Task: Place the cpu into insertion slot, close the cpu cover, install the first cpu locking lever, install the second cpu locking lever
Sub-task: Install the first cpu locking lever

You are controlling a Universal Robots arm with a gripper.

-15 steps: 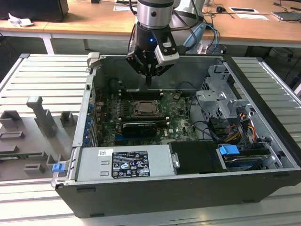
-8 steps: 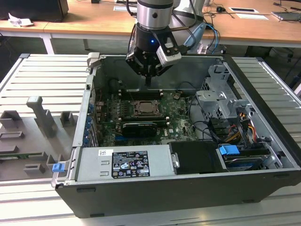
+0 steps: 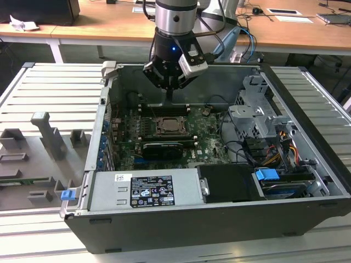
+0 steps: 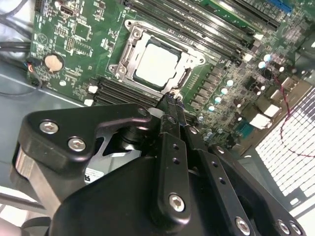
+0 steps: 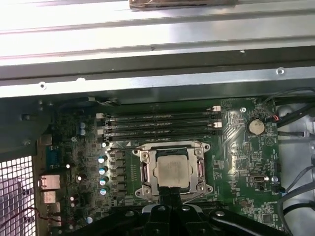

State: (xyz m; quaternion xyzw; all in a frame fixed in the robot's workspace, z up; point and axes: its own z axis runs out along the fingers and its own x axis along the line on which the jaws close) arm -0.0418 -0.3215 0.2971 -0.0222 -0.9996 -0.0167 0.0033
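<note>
The cpu [image 5: 172, 169], a pale square chip, sits in the insertion slot [image 5: 172, 145] at the middle of a green motherboard [image 5: 236, 162]. The cpu cover [image 5: 145, 172], a thin silver frame, lies flat around the chip, whose face shows through the cutout centre. How the locking levers stand cannot be told.

The tool [image 4: 171, 101] is on a black arm head, with its tips near one edge of the slot in both wrist views. Its fingers are drawn tight together and hold nothing. In the exterior view the tool points straight down above the long black memory strips [image 3: 164, 107], which lie just beside the slot, and it appears raised off the board.

A round silver coin battery [image 5: 255, 127] sits on the board, apart from the slot. The board lies inside an open dark computer case [image 3: 164, 230]. Inside the case are a silver labelled box [image 3: 145, 189] along the near side and drive bays with a blue tab [image 3: 267, 176] on the exterior view's right. The case rests on a slatted metal desk [image 3: 49, 87]. Grey fixtures [image 3: 46, 137] stand on the desk at the exterior view's left.
</note>
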